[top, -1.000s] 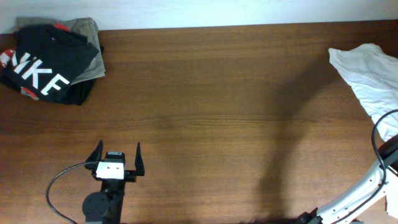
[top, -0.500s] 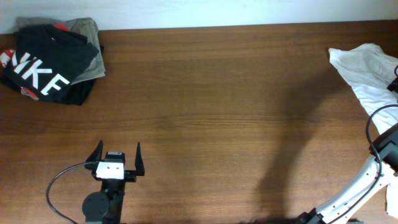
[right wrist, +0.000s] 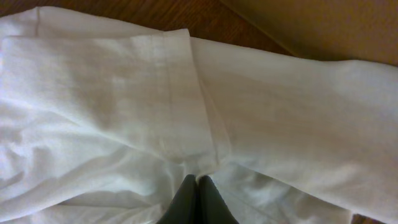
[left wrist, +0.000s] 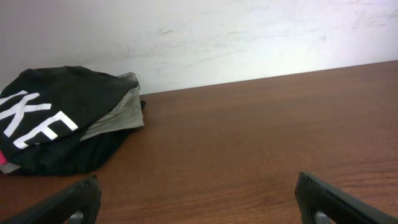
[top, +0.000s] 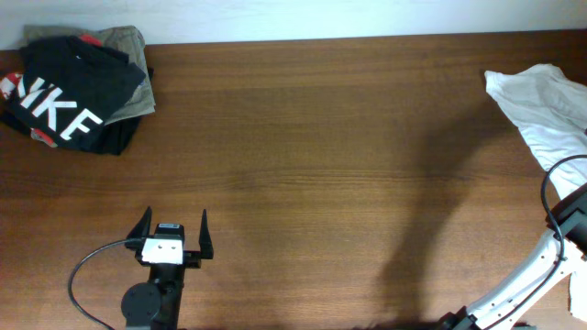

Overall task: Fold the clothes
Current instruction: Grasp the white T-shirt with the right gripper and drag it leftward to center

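A crumpled white garment (top: pixel 548 108) lies at the table's far right edge and fills the right wrist view (right wrist: pixel 118 93). My right gripper (right wrist: pixel 198 182) is shut, its black fingertips pressed together with a fold of the white fabric bunched at their tips. In the overhead view only that arm's white link (top: pixel 532 280) shows; the gripper itself is past the right edge. My left gripper (top: pixel 174 218) rests near the front left, open wide with nothing between its fingers (left wrist: pixel 198 186). A folded pile with a black printed shirt on top (top: pixel 69 87) sits at the far left corner (left wrist: pixel 56 118).
The wooden table (top: pixel 312 156) stretches bare between the pile and the white garment. A pale wall (left wrist: pixel 236 37) backs the far edge. A black cable (top: pixel 92 266) loops beside the left arm's base.
The right arm has shifted at the right edge, and a dark part of it over the white garment half a second ago has left the overhead view. The left arm has not moved.
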Robot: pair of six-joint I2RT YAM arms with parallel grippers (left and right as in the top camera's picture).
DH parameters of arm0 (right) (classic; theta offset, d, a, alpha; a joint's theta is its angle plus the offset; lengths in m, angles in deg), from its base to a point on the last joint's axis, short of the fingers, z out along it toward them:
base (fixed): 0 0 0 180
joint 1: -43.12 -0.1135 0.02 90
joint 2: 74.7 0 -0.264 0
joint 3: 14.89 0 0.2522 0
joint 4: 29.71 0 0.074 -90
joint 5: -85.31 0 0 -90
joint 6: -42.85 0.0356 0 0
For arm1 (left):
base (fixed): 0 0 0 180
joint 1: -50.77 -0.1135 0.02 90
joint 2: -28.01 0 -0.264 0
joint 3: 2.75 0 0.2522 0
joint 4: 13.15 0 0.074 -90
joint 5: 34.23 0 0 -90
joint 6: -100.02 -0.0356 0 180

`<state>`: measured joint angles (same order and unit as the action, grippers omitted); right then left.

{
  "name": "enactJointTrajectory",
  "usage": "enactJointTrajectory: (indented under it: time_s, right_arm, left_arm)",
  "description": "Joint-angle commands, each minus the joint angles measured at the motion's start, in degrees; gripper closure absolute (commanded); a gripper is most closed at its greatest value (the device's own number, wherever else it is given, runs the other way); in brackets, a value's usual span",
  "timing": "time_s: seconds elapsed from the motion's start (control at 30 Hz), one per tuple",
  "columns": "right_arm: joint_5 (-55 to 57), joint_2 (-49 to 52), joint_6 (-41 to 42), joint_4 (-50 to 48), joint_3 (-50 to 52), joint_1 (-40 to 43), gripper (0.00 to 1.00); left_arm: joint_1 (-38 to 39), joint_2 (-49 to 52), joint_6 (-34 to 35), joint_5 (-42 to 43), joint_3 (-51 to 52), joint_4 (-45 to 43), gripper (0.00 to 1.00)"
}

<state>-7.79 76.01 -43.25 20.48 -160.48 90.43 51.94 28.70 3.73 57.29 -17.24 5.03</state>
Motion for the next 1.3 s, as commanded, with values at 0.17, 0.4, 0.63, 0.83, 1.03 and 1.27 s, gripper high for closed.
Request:
enactJointTrajectory:
  time_s: [0.17, 0.4, 0.63, 0.83, 1.03, 1.27]
  right_arm:
    - [-21.3, -11.3, 4.2, 1.3, -1.6, -2.8, 0.96]
    - [-26.3, -21.0, 4.1, 10.2, -1.6, -20.7, 0.96]
    - [-26.5, -21.0, 4.1, 14.7, -1.5, -52.2, 0.96]
    - [-20.4, -20.8, 4.2, 14.6, -1.5, -80.5, 0.92]
    - [-13.6, -22.3, 4.2, 15.5, -1.6, -85.0, 0.53]
    - [-10.6, -29.5, 4.1, 26.1, -1.6, -70.1, 0.01]
  left_arm:
    - [-0.2, -0.3, -0.7, 0.6, 0.2, 0.2, 0.01]
    - [-0.2, -0.3, -0.7, 0.6, 0.2, 0.2, 0.0]
    - [-0.2, -0.3, -0.7, 0.6, 0.2, 0.2, 0.01]
    - [-0.2, -0.3, -0.7, 0.6, 0.2, 0.2, 0.01]
    - [-0.2, -0.3, -0.7, 0.6, 0.2, 0.2, 0.01]
    - [-0.2, -0.3, -0.7, 0.6, 0.2, 0.2, 0.01]
